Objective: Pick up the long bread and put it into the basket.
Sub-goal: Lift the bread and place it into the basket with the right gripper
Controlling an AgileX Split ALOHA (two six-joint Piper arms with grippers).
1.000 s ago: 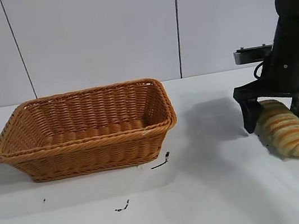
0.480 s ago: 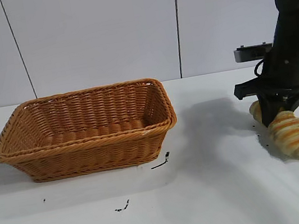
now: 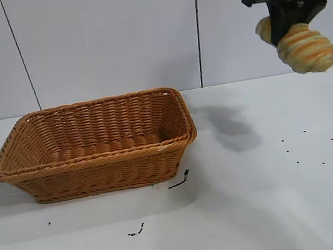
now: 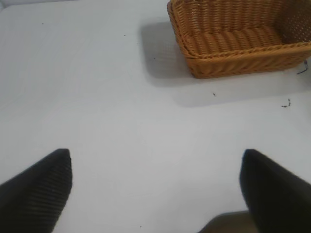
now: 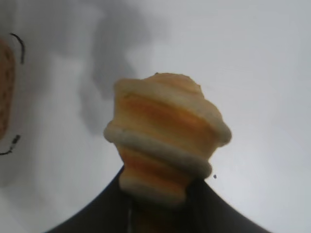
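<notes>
The long bread, tan with orange-brown spiral ridges, hangs high above the table at the right, tilted. My right gripper is shut on its middle. In the right wrist view the bread sticks out from between the dark fingers. The woven wicker basket stands on the table at the left with nothing in it, well to the left of and below the bread. My left gripper hovers open over bare table, away from the basket.
Small dark specks lie on the white table where the bread lay. Two black scraps lie in front of the basket. A white panelled wall stands behind the table.
My right gripper closed on the long bread and lifted it from the table to well above it. Dark crumbs now show where it lay. The basket has not moved.
</notes>
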